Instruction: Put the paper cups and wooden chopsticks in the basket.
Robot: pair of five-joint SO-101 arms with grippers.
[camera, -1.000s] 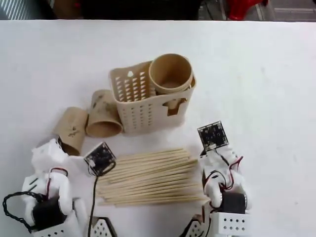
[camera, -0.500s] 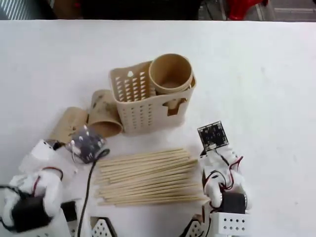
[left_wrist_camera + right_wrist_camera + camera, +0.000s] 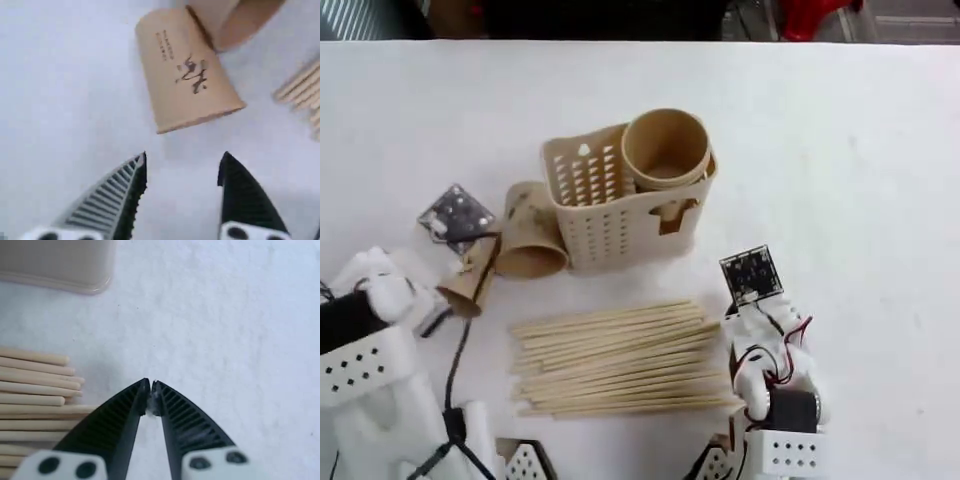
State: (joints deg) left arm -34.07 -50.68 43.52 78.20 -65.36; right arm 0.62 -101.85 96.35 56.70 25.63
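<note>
From above, a beige perforated plastic basket holds a stack of upright brown paper cups; two toppled cups lie left of it, pale wooden chopsticks heaped in front. Left wrist: left jaws wide, near a toppled cup. Right wrist: right jaws closed, empty, beside chopstick ends.

Probably a robotics lab: white table, bare circuit boards and loose wiring on the arms.
</note>
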